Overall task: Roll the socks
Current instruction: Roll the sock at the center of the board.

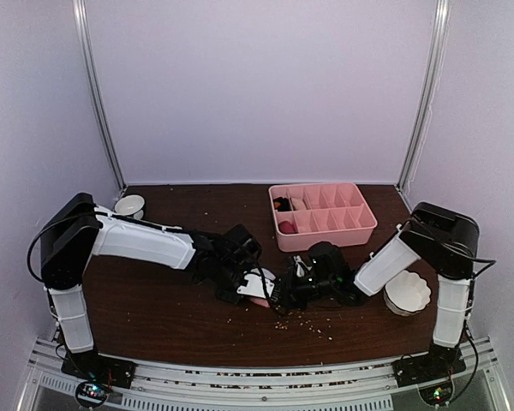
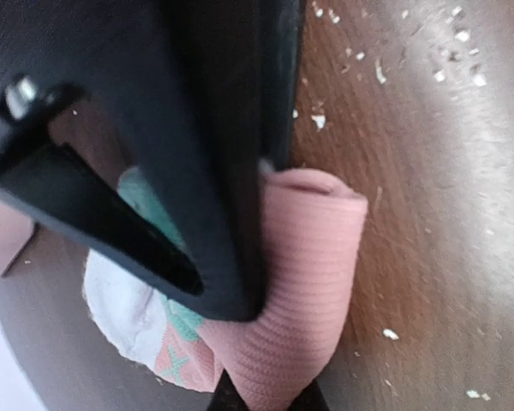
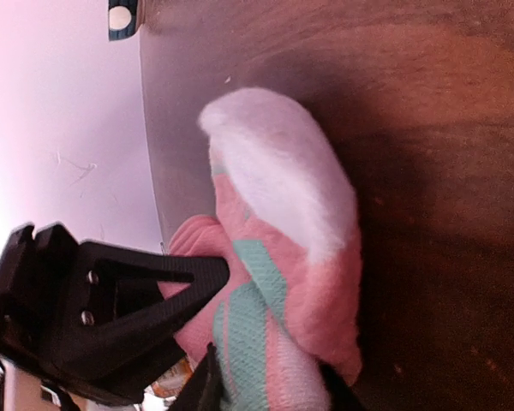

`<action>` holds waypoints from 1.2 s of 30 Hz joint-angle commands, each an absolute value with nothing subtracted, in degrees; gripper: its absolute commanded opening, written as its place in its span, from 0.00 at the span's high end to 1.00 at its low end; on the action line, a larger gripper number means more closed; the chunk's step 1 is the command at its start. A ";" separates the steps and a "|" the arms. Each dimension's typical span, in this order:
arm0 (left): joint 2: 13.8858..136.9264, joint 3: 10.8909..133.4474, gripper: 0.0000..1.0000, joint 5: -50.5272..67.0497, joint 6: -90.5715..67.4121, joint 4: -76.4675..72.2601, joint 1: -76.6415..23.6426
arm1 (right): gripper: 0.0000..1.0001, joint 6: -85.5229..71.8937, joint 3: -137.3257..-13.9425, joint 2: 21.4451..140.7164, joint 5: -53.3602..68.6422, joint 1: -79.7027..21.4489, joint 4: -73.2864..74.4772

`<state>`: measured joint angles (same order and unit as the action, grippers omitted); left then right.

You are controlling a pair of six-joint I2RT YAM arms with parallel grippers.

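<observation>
The pink sock (image 1: 260, 283) lies bunched at the table's middle, between both arms. In the left wrist view its ribbed pink cuff (image 2: 308, 282) is pinched in my left gripper (image 2: 270, 401), which is shut on it. In the right wrist view the sock (image 3: 283, 223) shows mint patches and a white inside, and my right gripper (image 3: 270, 390) is partly open at that end. The grippers nearly touch: the left gripper (image 1: 245, 287) is on the sock's left, the right gripper (image 1: 280, 291) on its right. A beige sock cannot be made out for certain.
A pink divided tray (image 1: 360, 224) stands behind the grippers, with small dark, beige and maroon items in its left compartments. A white scalloped bowl (image 1: 407, 293) sits by the right arm, a small white cup (image 1: 130, 205) at back left. Crumbs (image 1: 313, 324) dot the wood.
</observation>
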<state>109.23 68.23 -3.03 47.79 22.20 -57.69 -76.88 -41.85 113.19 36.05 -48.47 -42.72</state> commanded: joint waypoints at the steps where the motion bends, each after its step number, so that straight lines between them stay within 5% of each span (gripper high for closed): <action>1: 107.57 76.13 1.00 9.94 44.30 37.64 -52.47 | 0.62 -61.79 -39.81 106.20 32.96 -47.80 -27.70; 4: 105.79 86.14 1.00 22.44 42.60 49.86 -48.35 | 0.42 -49.71 -38.20 95.62 23.73 -46.91 -16.91; 6: 106.65 93.71 1.00 30.95 41.95 58.65 -45.29 | 0.03 -42.08 -37.90 86.47 14.15 -47.14 -8.97; 7: 107.35 97.55 1.00 34.32 42.00 62.90 -44.14 | 0.00 -37.90 -38.22 81.52 6.70 -48.25 -5.21; 9: 108.58 103.48 1.00 40.15 42.21 69.71 -42.35 | 0.00 -28.64 -38.78 70.47 -8.59 -52.14 -1.05; 13: 111.06 112.74 1.00 46.26 45.02 80.36 -41.45 | 0.01 -15.68 -34.43 56.50 -13.53 -53.62 -11.73; 17: 112.51 119.04 1.00 49.08 45.18 85.73 -41.40 | 0.00 -10.90 -37.10 51.24 0.59 -52.23 -14.84; 22: 113.95 123.65 1.00 49.89 45.50 90.20 -41.42 | 0.01 -3.45 -49.64 57.97 14.84 -54.44 -3.68; 36: 113.82 121.59 1.00 50.45 45.13 90.87 -41.57 | 0.00 -2.42 -59.02 75.23 13.64 -60.55 -7.74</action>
